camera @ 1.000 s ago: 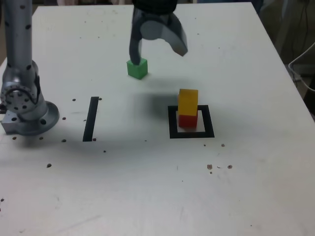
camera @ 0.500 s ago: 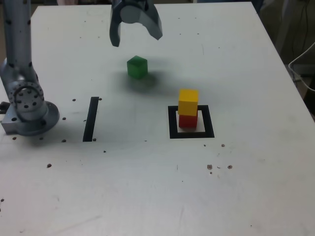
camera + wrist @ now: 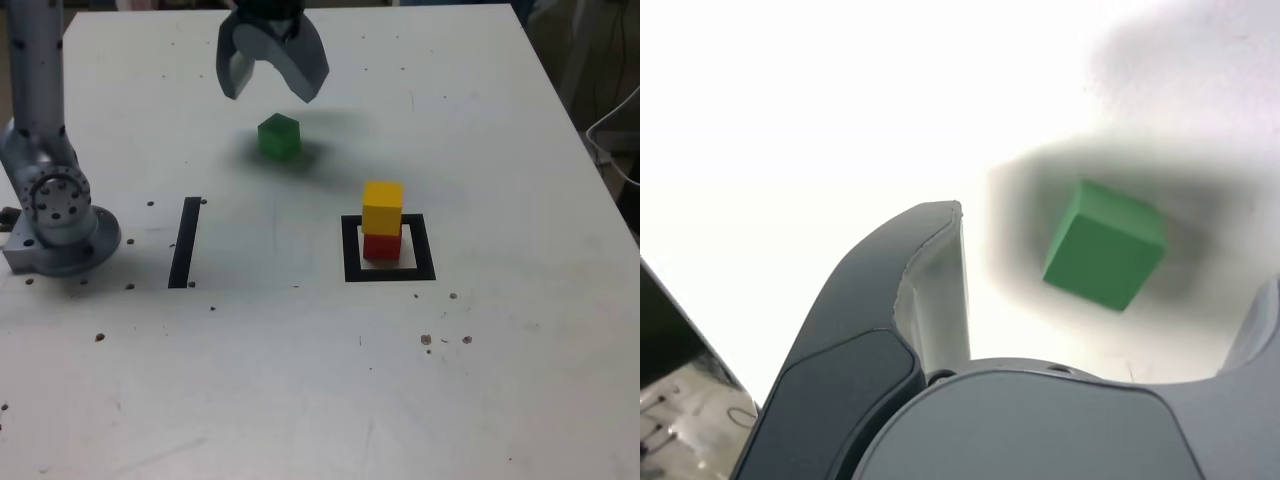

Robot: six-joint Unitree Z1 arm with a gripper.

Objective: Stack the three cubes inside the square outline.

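Jaws, newly turned, above green cube (image 3: 279,136).

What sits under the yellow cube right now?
The yellow cube rests on the red cube, which stands on the white centre of the square outline. The yellow cube hides the red cube's top face; only its front shows.

Exterior view: camera high, off arm, looks down across whole white table (image 3: 300,380), far back. Wrist view: camera on wrist, looks down past gripper (image 3: 1110,330), very close to table. Both views share green cube (image 3: 279,136) (image 3: 1103,244) and gripper (image 3: 272,82).
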